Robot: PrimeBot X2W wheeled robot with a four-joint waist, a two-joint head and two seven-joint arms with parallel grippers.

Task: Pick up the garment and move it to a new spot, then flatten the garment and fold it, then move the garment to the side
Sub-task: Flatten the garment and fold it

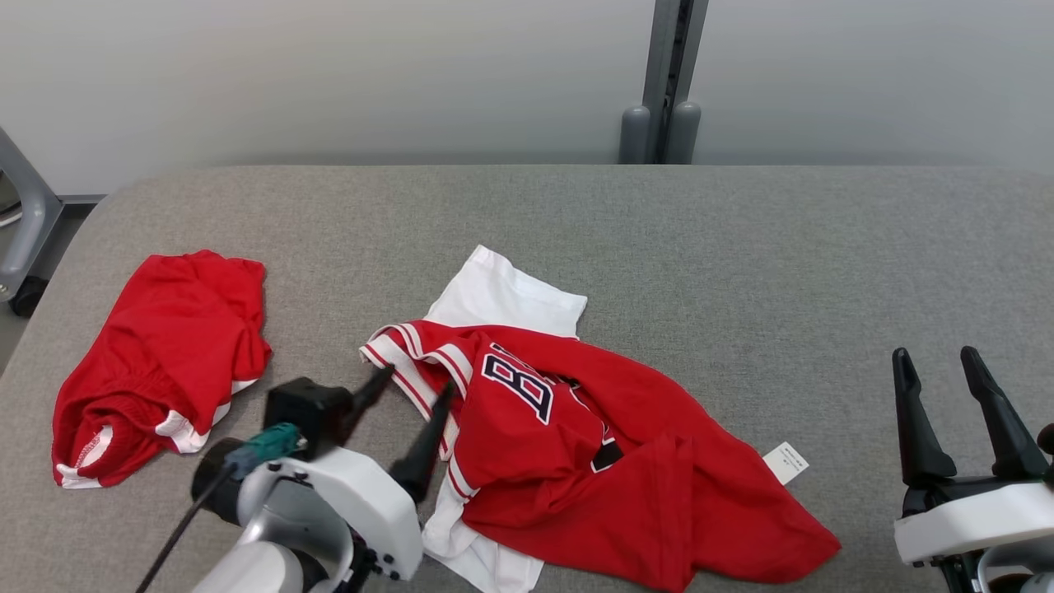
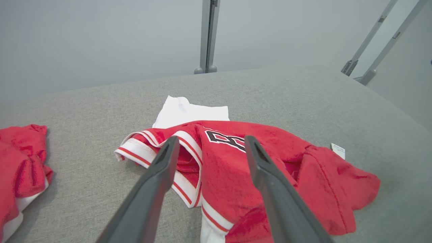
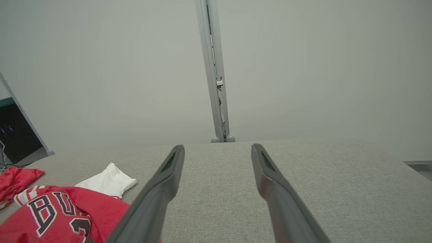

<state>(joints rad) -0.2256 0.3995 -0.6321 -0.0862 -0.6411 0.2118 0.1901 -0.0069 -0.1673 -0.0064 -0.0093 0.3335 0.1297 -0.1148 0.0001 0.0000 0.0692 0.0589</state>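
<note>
Head view shows the crumpled red basketball jersey with white-and-red striped trim and black lettering point(image 1: 576, 461) lying near the middle of the grey fabric-covered table point(image 1: 741, 247), slightly toward the near edge; a white panel of cloth point(image 1: 502, 292) sticks out from under its far-left side, and I cannot tell whether it belongs to the jersey or is a separate piece; a small white tag point(image 1: 786, 463) lies just beside its right edge. The left gripper point(image 1: 418, 380) hangs at the jersey's striped left edge with its two dark fingers spread apart and nothing between them; whether the tips touch the cloth I cannot tell. The right gripper point(image 1: 936, 356) waits at the near right, fingers likewise spread and empty, well apart from the jersey. A second bunched red garment with white trim point(image 1: 165, 354) sits at the far left of the table. As for progress: the jersey is rumpled and doubled over itself, so it is probably set down at its working spot but not yet flattened; smoothing it out, folding it and moving it to the side all appear to remain.
</note>
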